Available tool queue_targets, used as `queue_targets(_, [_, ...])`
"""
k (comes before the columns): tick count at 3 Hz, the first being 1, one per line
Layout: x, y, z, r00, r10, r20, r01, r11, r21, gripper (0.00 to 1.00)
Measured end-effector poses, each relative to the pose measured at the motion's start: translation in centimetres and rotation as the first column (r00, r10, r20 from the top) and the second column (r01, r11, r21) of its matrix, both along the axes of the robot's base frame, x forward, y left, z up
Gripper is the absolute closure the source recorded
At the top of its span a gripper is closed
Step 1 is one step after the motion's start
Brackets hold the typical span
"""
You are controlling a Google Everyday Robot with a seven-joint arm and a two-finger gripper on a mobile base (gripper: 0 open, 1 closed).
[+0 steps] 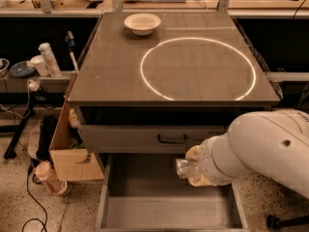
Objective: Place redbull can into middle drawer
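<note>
The white robot arm's two-finger gripper (192, 167) hangs over the wide grey metal middle drawer (145, 197), which stands pulled open, just below the closed grey drawer front with a black handle (172, 139). Its yellowish fingers (192, 153) are clenched above and below the small silvery redbull can (181, 168), held clear of the drawer floor near the right side. A white round bowl (142, 23) sits far back on the grey cabinet top (120, 81).
</note>
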State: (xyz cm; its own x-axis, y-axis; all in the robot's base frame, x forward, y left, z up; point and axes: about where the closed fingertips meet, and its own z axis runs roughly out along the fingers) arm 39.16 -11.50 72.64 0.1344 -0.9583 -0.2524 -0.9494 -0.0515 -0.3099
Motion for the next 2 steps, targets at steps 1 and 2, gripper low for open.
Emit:
queue_targets(1, [0.5, 0.1, -1.9, 0.9998, 0.017, -0.014, -0.017, 0.999, 0.036, 1.0])
queue_targets(2, [1.4, 0.5, -4.2, 0.9988, 0.041, -0.028, -0.039, 0.998, 0.056, 1.0])
